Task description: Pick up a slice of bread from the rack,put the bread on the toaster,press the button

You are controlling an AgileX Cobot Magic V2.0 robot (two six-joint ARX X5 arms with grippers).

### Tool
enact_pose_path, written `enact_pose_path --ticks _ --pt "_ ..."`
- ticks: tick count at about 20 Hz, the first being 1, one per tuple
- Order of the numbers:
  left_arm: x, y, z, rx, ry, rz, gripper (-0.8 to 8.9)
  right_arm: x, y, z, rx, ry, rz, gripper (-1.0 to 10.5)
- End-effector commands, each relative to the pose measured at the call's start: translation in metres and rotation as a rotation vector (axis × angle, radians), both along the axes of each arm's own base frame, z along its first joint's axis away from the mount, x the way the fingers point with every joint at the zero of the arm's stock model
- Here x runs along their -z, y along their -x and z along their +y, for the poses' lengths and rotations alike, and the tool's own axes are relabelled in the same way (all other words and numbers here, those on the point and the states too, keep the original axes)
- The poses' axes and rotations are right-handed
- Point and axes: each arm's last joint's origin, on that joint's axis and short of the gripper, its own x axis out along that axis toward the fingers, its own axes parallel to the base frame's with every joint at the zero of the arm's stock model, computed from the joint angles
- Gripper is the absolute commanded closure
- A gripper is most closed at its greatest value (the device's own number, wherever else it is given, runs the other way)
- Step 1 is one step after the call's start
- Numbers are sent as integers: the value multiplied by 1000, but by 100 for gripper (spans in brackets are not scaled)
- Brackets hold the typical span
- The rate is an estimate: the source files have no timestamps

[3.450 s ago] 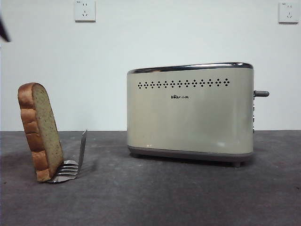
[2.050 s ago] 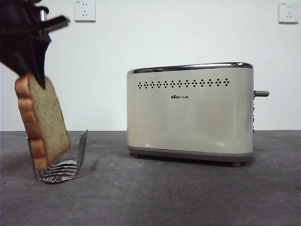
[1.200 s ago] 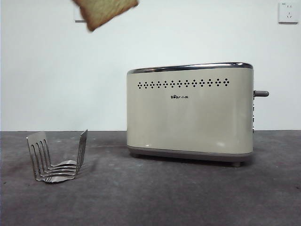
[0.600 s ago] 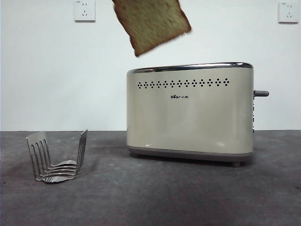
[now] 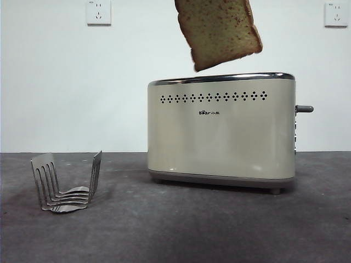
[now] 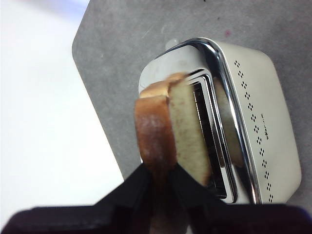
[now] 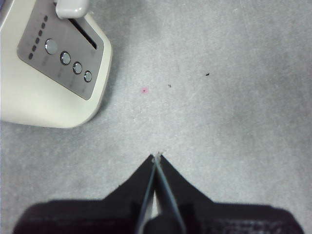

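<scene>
The slice of bread [image 5: 220, 33] hangs tilted just above the chrome top rim of the cream toaster [image 5: 221, 131]. My left gripper [image 6: 158, 171] is shut on the slice's brown crust [image 6: 155, 134], holding it over the toaster's slots [image 6: 207, 131]. The gripper itself is above the front view's top edge. The metal rack [image 5: 66, 183] stands without bread at the left of the table. My right gripper [image 7: 157, 158] is shut and holds nothing; it hovers over bare table beside the toaster's end panel [image 7: 61, 51] with its lever [image 7: 72, 7] and round buttons.
The toaster's lever [image 5: 305, 109] sticks out at its right end. Two wall sockets [image 5: 98, 12] sit high on the white wall behind. The dark grey table [image 5: 181, 224] runs across the front.
The left gripper took the slice off the rack, lifted it out of view, then carried it right. In the last half second it moved further right and down, over the toaster's top.
</scene>
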Motion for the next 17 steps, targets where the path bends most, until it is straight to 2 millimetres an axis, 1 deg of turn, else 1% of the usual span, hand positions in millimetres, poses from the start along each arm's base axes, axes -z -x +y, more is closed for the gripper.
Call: enact_pose_path --ticks 1,4,12,17 --pt "2 -3 -1 8 -16 -14 823 -2 -1 0 -11 7 -14 946" --pt "8 -5 -3 8 -37 8 823 -2 -1 0 -20 16 -17 946" --pt "40 -24 -20 3 -109 78 823 -3 -1 0 -23 19 -22 946" --pt "51 -34 -23 -82 -178 40 823 -3 -1 0 -23 19 -21 946"
